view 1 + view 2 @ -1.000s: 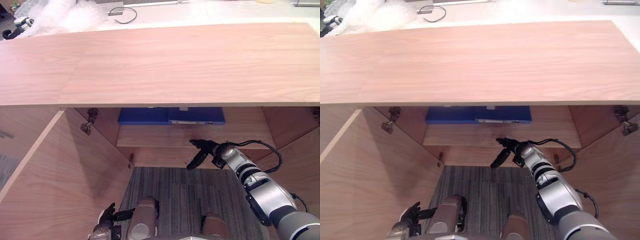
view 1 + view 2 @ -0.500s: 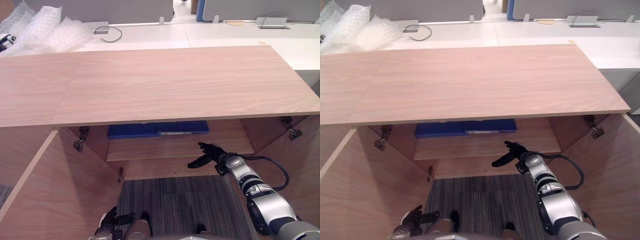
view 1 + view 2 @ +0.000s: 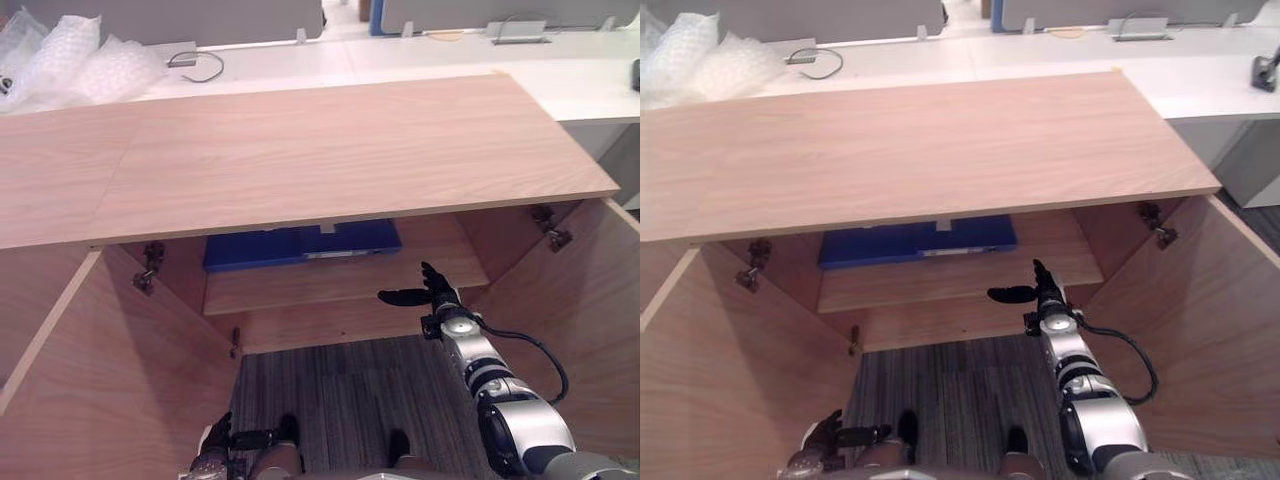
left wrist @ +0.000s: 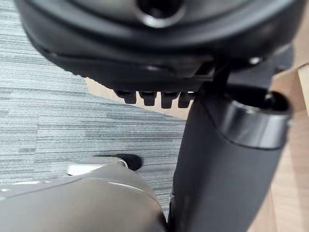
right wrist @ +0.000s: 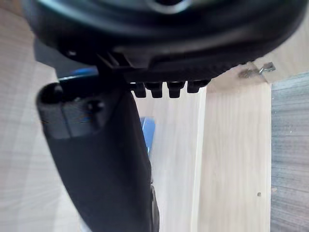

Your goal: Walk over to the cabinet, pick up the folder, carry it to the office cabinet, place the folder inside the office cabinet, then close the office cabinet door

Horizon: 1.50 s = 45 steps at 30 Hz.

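The blue folder (image 3: 300, 247) lies flat on the upper shelf (image 3: 330, 285) inside the open wooden cabinet, partly hidden under the top board (image 3: 300, 150). My right hand (image 3: 432, 290) is open in front of the shelf's edge, to the right of the folder and clear of it. Its fingers point up and its thumb sticks out to the left. A strip of the blue folder (image 5: 147, 133) shows past the thumb in the right wrist view. My left hand (image 3: 213, 455) hangs low at the lower left, open and holding nothing.
Both cabinet doors stand wide open, the left door (image 3: 110, 380) and the right door (image 3: 590, 320) flanking me. Metal hinges (image 3: 552, 235) stick out inside. Grey carpet (image 3: 350, 400) lies below. Behind the cabinet, a white desk (image 3: 420, 55) carries bubble wrap (image 3: 80, 65).
The camera has moved, shifting the whole picture. My right hand rose from below the shelf edge to shelf level, and its fingers swung from pointing left to pointing up.
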Available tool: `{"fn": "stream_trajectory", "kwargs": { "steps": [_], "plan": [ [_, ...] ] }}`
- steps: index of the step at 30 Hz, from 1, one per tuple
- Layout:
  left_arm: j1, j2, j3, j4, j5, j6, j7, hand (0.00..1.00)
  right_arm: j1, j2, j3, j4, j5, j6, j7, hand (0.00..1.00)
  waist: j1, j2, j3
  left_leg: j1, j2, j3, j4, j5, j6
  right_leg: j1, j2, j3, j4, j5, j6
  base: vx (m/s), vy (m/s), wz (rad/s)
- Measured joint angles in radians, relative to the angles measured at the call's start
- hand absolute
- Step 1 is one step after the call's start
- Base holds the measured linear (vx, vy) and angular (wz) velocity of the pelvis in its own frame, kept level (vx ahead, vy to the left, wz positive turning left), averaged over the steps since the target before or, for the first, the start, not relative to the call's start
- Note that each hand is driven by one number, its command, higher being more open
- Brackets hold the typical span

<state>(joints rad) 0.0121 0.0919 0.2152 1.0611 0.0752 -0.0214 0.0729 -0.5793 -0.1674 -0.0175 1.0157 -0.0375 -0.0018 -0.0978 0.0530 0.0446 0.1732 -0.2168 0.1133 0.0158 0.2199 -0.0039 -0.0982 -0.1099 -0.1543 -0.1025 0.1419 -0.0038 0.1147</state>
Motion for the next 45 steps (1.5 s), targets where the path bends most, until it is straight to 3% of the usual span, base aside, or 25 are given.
{"fn": "stream_trajectory", "kwargs": {
  "steps": [3, 9, 12, 15, 17, 21, 28, 30, 31, 35, 40, 45],
  "plan": [
    [-0.025, -0.026, -0.001, -0.016, 0.001, -0.003, 0.009, 1.00, -0.106, 0.026, 0.037, -0.001, 0.000, 0.000, -0.002, 1.00, 0.014, 0.034, 0.022, -0.044, 0.005, -0.039, 0.040, -0.009, -0.006, -0.036, 0.003, -0.033, 0.074, -0.041, -0.006, -0.05, -0.036, 0.31],
    [-0.032, -0.043, 0.037, -0.020, -0.006, -0.009, 0.032, 1.00, -0.191, 0.092, 0.040, -0.097, 0.009, -0.020, -0.043, 1.00, 0.047, 0.037, 0.037, -0.074, 0.024, -0.049, 0.042, -0.014, -0.015, -0.083, 0.003, -0.054, 0.137, -0.082, -0.019, -0.03, -0.043, 0.13],
    [-0.027, -0.047, 0.047, -0.021, -0.006, -0.009, 0.057, 1.00, -0.152, 0.128, 0.038, -0.175, 0.054, -0.029, -0.090, 1.00, 0.045, 0.031, 0.039, -0.064, 0.028, -0.042, 0.021, -0.005, -0.018, -0.079, 0.007, -0.053, 0.123, -0.083, -0.018, 0.08, -0.024, -0.04],
    [-0.029, -0.050, 0.058, -0.021, -0.005, -0.009, 0.077, 1.00, 0.004, 0.160, 0.036, -0.259, 0.116, -0.073, -0.122, 1.00, 0.037, 0.017, 0.036, -0.029, 0.028, -0.033, -0.021, 0.002, -0.024, -0.048, 0.007, -0.054, 0.089, -0.080, -0.014, 0.11, -0.018, -0.03],
    [-0.028, -0.059, 0.082, -0.020, -0.003, -0.009, 0.094, 1.00, 0.154, 0.181, 0.029, -0.259, 0.133, -0.077, -0.130, 1.00, 0.017, -0.004, 0.024, 0.012, 0.024, -0.026, -0.070, 0.010, -0.026, -0.014, 0.005, -0.055, 0.052, -0.077, -0.009, 0.19, -0.024, -0.01],
    [-0.030, -0.064, 0.056, -0.010, 0.015, -0.009, 0.092, 1.00, 0.303, 0.180, -0.014, -0.189, 0.140, -0.058, -0.125, 1.00, -0.014, -0.024, 0.015, 0.067, 0.019, 0.003, -0.134, 0.023, -0.027, 0.013, 0.002, -0.041, 0.016, -0.066, 0.006, 0.11, -0.001, -0.12],
    [-0.031, -0.057, -0.002, -0.009, 0.023, -0.014, 0.086, 1.00, 0.279, 0.129, 0.000, -0.156, 0.106, -0.048, -0.100, 1.00, -0.028, -0.025, 0.013, 0.091, 0.018, 0.027, -0.157, 0.038, -0.026, 0.011, 0.004, -0.021, 0.020, -0.054, 0.007, -0.01, 0.016, -0.11],
    [-0.037, -0.061, -0.001, -0.015, 0.022, -0.014, 0.088, 1.00, 0.244, 0.144, 0.014, -0.222, 0.100, -0.048, -0.117, 1.00, -0.021, -0.022, 0.019, 0.034, 0.023, 0.016, -0.083, 0.021, -0.027, -0.027, 0.002, -0.024, 0.065, -0.063, 0.000, -0.14, 0.013, 0.11],
    [-0.051, -0.066, 0.004, -0.023, 0.016, -0.015, 0.091, 1.00, 0.211, 0.160, 0.027, -0.299, 0.078, -0.048, -0.141, 1.00, -0.014, -0.012, 0.038, -0.025, 0.027, 0.000, 0.013, -0.016, -0.023, -0.067, 0.002, -0.025, 0.128, -0.086, -0.006, -0.19, 0.012, 0.12],
    [-0.077, -0.088, 0.015, -0.097, 0.009, -0.019, 0.112, 1.00, 0.087, 0.196, 0.110, -0.544, -0.040, -0.060, -0.215, 1.00, 0.006, 0.024, 0.099, -0.208, 0.028, -0.042, 0.341, -0.159, -0.026, -0.240, -0.021, -0.009, 0.464, -0.237, -0.012, -0.27, -0.016, 0.10],
    [-0.101, -0.098, 0.090, -0.178, 0.012, -0.026, 0.140, 1.00, 0.051, 0.199, 0.143, -0.733, -0.217, -0.087, -0.278, 1.00, 0.019, 0.029, 0.166, -0.388, 0.010, -0.071, 0.543, -0.204, -0.030, -0.423, -0.053, 0.010, 0.697, -0.316, -0.009, -0.21, -0.001, 0.11],
    [-0.153, -0.097, 0.144, -0.223, 0.011, -0.044, 0.146, 1.00, 0.051, 0.145, 0.107, -0.768, -0.257, -0.052, -0.327, 1.00, 0.034, 0.030, 0.235, -0.566, 0.011, -0.083, 0.761, -0.281, -0.027, -0.596, -0.060, 0.051, 0.895, -0.379, 0.000, -0.10, 0.053, -0.05]
  ]
}}
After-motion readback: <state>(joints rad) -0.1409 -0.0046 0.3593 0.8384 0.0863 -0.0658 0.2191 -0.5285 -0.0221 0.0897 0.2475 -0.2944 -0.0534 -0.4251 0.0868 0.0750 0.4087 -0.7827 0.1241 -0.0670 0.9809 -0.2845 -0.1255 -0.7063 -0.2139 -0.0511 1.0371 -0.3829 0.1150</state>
